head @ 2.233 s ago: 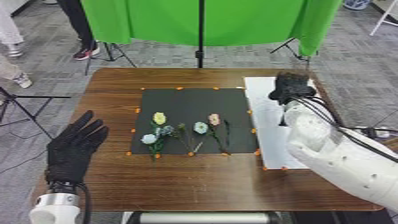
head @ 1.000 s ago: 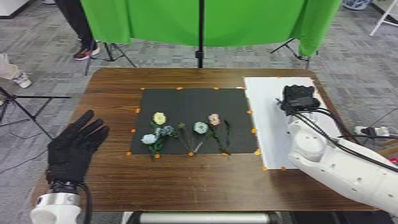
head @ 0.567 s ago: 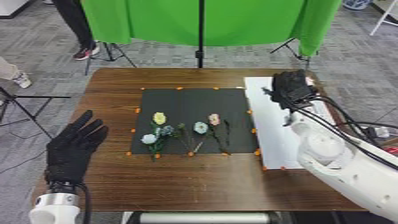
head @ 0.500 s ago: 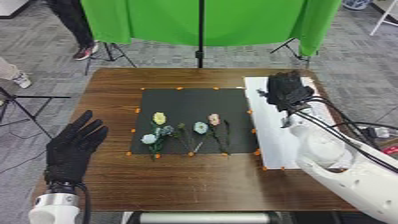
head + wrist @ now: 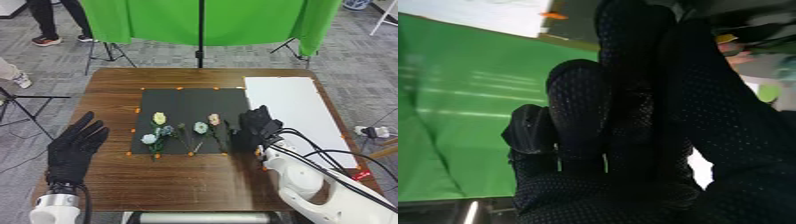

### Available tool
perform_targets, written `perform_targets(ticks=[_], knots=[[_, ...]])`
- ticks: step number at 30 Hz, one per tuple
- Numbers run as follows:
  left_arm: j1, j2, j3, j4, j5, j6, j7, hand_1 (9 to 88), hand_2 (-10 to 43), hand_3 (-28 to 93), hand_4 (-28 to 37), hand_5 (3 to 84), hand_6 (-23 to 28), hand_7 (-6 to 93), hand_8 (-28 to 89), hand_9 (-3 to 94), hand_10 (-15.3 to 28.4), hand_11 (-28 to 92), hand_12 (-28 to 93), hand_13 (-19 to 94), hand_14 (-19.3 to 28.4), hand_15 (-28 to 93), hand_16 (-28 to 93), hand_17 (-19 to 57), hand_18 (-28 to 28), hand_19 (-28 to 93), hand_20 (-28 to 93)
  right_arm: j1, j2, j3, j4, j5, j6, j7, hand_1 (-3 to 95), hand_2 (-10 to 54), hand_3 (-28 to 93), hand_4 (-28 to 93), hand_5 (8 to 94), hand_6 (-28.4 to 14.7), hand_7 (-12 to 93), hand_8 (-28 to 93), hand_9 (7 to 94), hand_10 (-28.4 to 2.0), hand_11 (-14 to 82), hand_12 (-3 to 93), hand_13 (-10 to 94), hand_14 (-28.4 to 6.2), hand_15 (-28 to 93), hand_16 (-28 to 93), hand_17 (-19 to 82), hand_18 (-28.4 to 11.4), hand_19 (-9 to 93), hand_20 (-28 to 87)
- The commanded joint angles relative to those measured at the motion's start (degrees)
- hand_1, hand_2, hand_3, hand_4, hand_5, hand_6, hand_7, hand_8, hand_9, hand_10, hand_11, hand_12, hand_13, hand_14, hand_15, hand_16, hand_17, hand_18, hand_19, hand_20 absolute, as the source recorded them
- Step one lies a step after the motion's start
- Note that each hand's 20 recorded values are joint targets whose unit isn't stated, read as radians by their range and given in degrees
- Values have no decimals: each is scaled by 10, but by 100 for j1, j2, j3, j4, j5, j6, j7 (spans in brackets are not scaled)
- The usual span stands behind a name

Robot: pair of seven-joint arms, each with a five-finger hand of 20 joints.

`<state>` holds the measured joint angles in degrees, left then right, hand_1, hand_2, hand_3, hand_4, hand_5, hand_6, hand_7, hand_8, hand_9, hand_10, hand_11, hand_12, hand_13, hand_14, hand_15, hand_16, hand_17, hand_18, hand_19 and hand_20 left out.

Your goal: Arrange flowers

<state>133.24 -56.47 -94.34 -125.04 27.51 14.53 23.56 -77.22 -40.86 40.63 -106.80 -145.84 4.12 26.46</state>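
Table (image 5: pixel 178 185): arrangement est. at an early stage. Mat (image 5: pixel 182 102) carries all the flowers I can log, laid in a loose row across its near half, blooms mostly away from me, stems twd. me. Sheet (image 5: pixel 284 100) adjoins the mat on the R. side; whether it is the intended dest., I can't confirm. Done, as far as I can judge: flowers laid out flat. Left: picking, grouping & final placement, prob. all of it. My L. hand (image 5: pixel 73 155) waits by the table's L. edge, fingers straight & spread, nothing held. My R. hand (image 5: pixel 259 125) is at the mat's near R. corner, just beside the flowerless stem (image 5: pixel 227 132); mostly closed; can't tell if it is gripping. Flowers, approx. by size: yellow bloom (image 5: pixel 159 118), full & pale, farthest up on the L.; mint bloom (image 5: pixel 201 128), rounded, mid-row; pink bloom (image 5: pixel 214 119), soft peach tint, R. of mint; white bloom (image 5: pixel 148 139), faintly bluish, lowest on the L.; blue bloom (image 5: pixel 166 130), dusky, close by white; green sprig (image 5: pixel 181 127), thin & dark, betw. blue and mint. Smallest item: orange tabs (image 5: pixel 179 88) along the mat's edges.
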Motion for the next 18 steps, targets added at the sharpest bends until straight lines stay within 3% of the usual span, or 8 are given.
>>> perform_targets(ticks=[1,4,12,18], knots=[[34,-60,-11,26,59,-71,-55,244,64,816,-223,414,116,125,-86,364,209,281,116,256,274,544,-87,-92,255,540,173,-135,-110,210,-201,-219,-382,-122,431,-95,754,-283,779,30,132,-32,870,-76,237,238,687,-89,767,168,294,-203,932,635],[53,-94,-34,20,61,-67,-68,243,63,817,-223,414,116,125,-86,364,209,281,116,255,274,545,-86,-93,255,540,173,-289,-111,415,-327,-196,-679,-97,371,-95,799,-283,706,22,140,-117,815,-96,292,192,661,-99,778,160,280,-206,932,641],[29,-129,-35,15,99,-80,-135,245,64,813,-219,416,116,122,-85,365,208,277,117,257,273,541,-84,-91,254,538,173,-586,87,932,-743,234,-869,16,327,-95,788,-283,629,-1,128,-123,759,-110,313,174,632,-118,790,151,264,-210,932,653],[21,-119,-28,17,129,-129,-171,245,64,812,-221,415,116,123,-85,365,208,276,117,256,274,541,-84,-92,254,539,173,-1310,-125,2255,-1257,2219,-929,88,302,-95,786,-283,590,-7,131,-124,696,-135,287,154,574,-132,756,112,197,-218,882,557]])
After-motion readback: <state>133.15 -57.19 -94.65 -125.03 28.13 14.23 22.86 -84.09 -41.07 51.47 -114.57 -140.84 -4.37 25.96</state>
